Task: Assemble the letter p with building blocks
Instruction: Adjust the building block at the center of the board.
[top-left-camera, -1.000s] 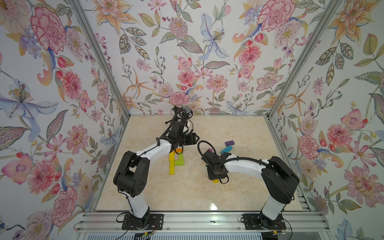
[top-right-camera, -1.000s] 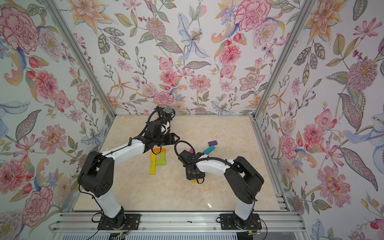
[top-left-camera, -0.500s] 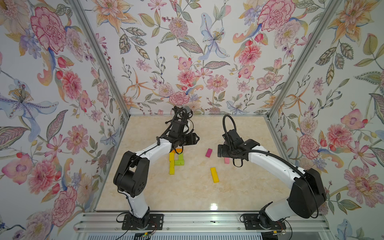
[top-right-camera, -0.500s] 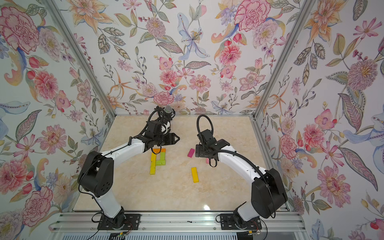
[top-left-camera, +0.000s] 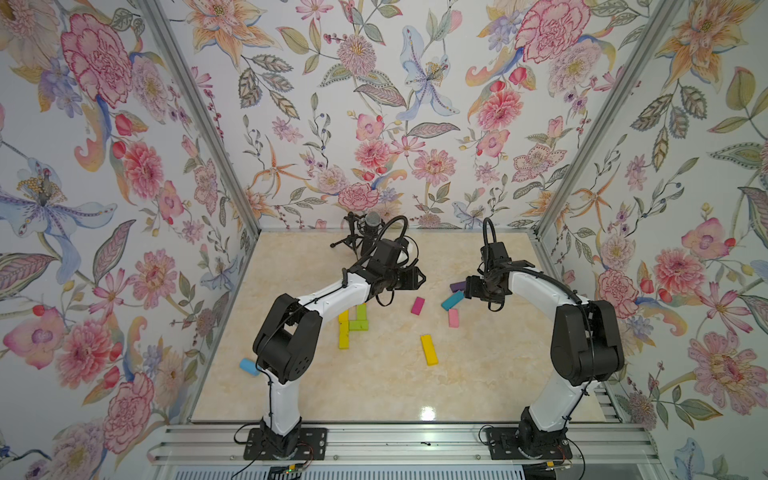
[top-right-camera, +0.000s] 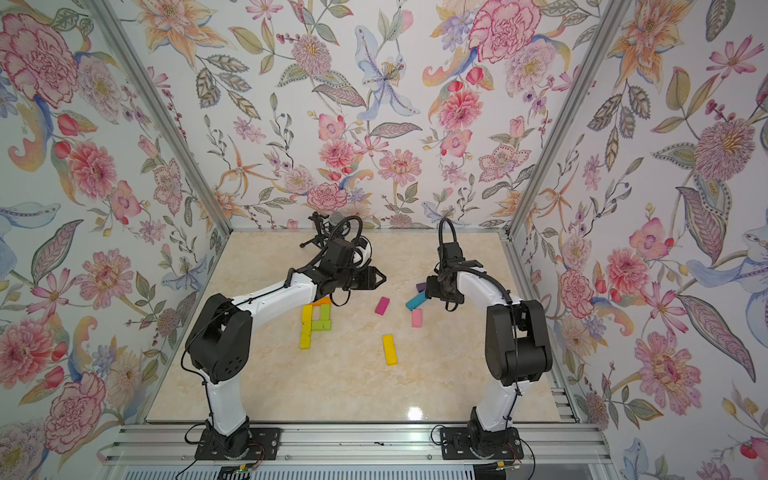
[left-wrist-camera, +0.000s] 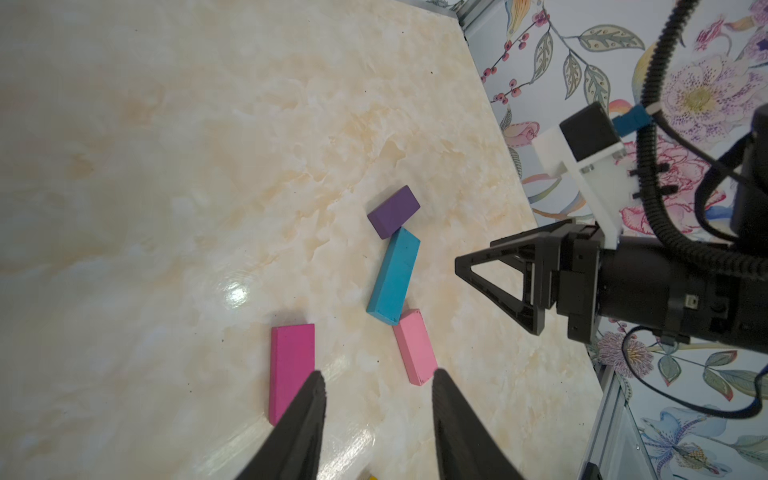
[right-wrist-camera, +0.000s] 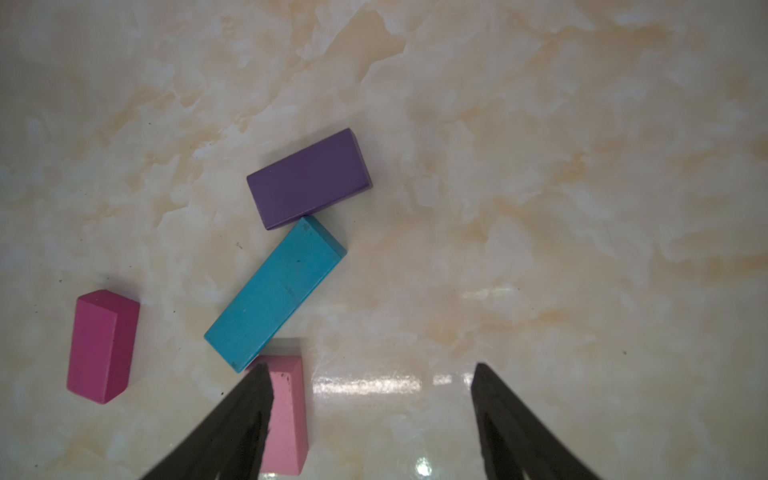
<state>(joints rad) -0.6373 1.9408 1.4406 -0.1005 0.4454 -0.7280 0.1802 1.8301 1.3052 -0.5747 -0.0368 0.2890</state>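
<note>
1. Table (top-left-camera: 374, 386): pale marble-look top that carries every item below.
2. Partial build, flat on the table under the left forearm. A yellow stem (top-right-camera: 306, 328) has lime green blocks (top-right-camera: 322, 320) touching the side that faces the right arm. An orange block (top-right-camera: 323, 301) sits at the far end, mostly hidden by the arm.
3. Loose yellow block (top-left-camera: 429, 349): flat and alone near the table's middle, well apart from the build.
4. Magenta block (left-wrist-camera: 291, 370): flat, between the build and item 5, touching nothing.
5. Cluster of 3 beside the right hand. The purple block (right-wrist-camera: 309, 178) lies farthest back and the pink block (right-wrist-camera: 286, 415) nearest. The teal block (right-wrist-camera: 276, 291) lies slanted between them, each end meeting or almost meeting its neighbour.
6. Light blue block (top-left-camera: 249, 366): at the table's edge by the left wall, beside the left arm's shoulder.
7. Left hand (left-wrist-camera: 376, 374): near the magenta block, jaws parted, nothing between them.
8. Right hand (right-wrist-camera: 370, 368): just beside the pink block, jaws wide apart and empty.
9. Microphone (top-left-camera: 372, 220): black, on a tripod at the back of the table, behind the left arm.
</note>
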